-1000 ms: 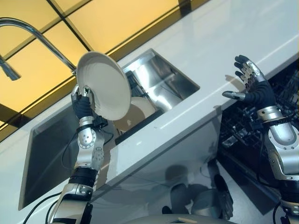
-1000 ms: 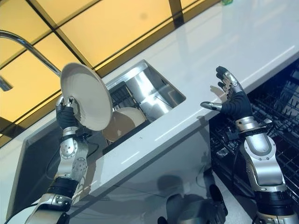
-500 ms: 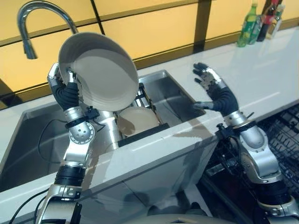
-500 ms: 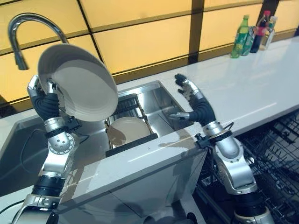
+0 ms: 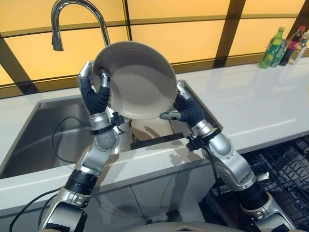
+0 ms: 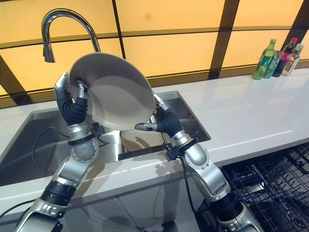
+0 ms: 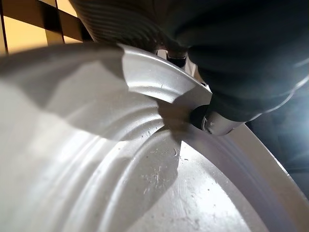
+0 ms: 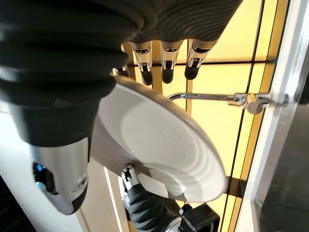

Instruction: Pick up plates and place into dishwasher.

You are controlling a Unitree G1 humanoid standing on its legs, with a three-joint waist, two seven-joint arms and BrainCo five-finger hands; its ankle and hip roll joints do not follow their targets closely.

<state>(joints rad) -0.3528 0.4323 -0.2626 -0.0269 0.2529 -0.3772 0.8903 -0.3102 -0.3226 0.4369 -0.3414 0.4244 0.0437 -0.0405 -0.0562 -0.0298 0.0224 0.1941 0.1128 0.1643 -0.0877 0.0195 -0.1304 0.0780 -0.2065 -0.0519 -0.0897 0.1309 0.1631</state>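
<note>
1. The left hand is gripping a white plate by its rim, thumb pressing on the inner face and fingers wrapping behind the edge, and is holding it tilted up above the sink.
2. The left wrist view is showing the thumb tip lying on the plate's ridged inner surface, close to the rim.
3. The right hand is reaching in at the plate's opposite edge; its thumb is pointing under the lower rim and its fingers are standing straight behind the rim, relaxed rather than closed, and whether they are touching the plate cannot be told.
4. The plate is hanging between the two hands, in front of the curved tap and over the middle of the steel sink.
5. A second plate is leaning inside the sink just below the held one, partly hidden by it, with a dark rack edge lying along the near side of the basin.
6. The white worktop is stretching away to the robot's right, and several bottles are standing at its far end against the yellow panelled wall.
7. The dishwasher's dark wire rack is standing pulled out below the worktop at the robot's right, well apart from the held plate.
</note>
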